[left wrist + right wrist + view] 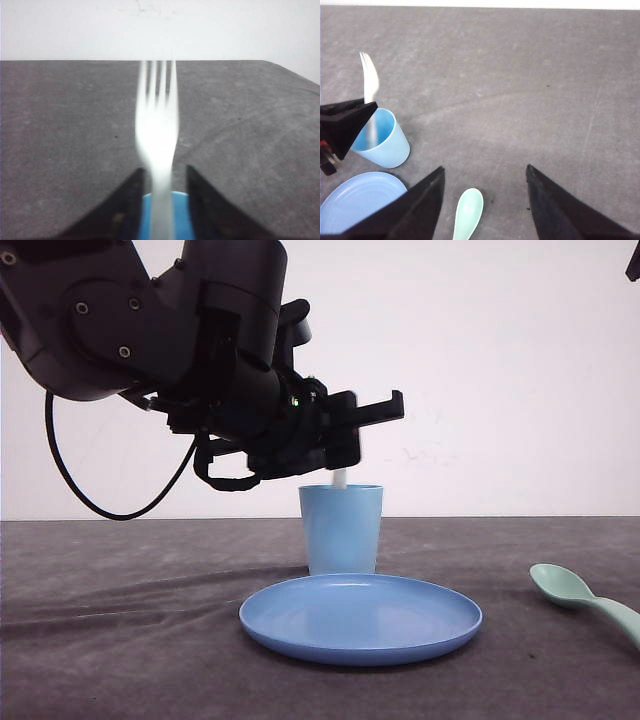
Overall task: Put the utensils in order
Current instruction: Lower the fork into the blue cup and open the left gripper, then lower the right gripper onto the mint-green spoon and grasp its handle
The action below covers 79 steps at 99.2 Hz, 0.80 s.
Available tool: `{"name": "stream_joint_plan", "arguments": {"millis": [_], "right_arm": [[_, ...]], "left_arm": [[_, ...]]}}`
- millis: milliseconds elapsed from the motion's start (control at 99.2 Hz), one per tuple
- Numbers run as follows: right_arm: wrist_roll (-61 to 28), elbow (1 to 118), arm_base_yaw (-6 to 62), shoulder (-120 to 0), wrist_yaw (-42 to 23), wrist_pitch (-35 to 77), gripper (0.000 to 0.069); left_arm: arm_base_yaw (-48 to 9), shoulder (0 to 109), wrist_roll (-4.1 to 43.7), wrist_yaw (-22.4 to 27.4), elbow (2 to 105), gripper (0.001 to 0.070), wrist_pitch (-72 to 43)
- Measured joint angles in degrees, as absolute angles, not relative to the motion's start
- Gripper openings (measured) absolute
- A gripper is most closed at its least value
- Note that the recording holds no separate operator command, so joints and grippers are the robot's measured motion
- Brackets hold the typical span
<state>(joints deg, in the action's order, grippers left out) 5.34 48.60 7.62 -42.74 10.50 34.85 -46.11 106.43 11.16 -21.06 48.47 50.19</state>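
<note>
Left gripper point(345, 450), jaws clamped on the fork point(157, 130), holds it upright, handle dipping into the cup point(341, 528) at frame centre. Right gripper point(485, 200) gapes empty directly over the spoon point(468, 212), lying lower right on the counter point(120, 640).

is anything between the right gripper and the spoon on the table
Nothing visible. The right gripper is open with the mint spoon lying on bare table between its fingers. The cup, plate and fork sit off to one side.
</note>
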Motion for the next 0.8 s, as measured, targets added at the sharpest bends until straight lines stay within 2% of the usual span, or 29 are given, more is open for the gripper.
{"name": "stream_joint_plan", "arguments": {"millis": [50, 101, 292, 474, 585, 797], "right_arm": [[5.34, 48.6, 7.62, -42.74, 10.5, 35.09, 0.032], [5.34, 48.6, 7.62, -42.74, 10.5, 35.22, 0.032], [5.34, 48.6, 7.92, -42.74, 10.48, 36.36, 0.032], [5.37, 48.6, 10.81, -43.55, 10.48, 40.12, 0.032], [6.2, 48.6, 13.15, -45.82, 10.48, 42.57, 0.032], [9.72, 48.6, 17.19, -53.36, 10.31, 47.92, 0.032]], "left_arm": [[-46.15, 106.43, 11.16, -21.06, 48.47, 0.0268, 50.5], [-46.17, 106.43, 11.16, -21.06, 48.47, 0.0297, 50.68], [-46.44, 103.98, 10.59, -21.06, 48.47, 0.0317, 48.36], [-47.57, 92.97, 6.81, -21.08, 48.47, 0.0321, 42.39], [-48.18, 85.65, 4.97, -21.08, 48.47, 0.0321, 34.96], [-50.48, 69.93, 4.1, -21.08, 48.47, 0.0321, 13.87]]}}
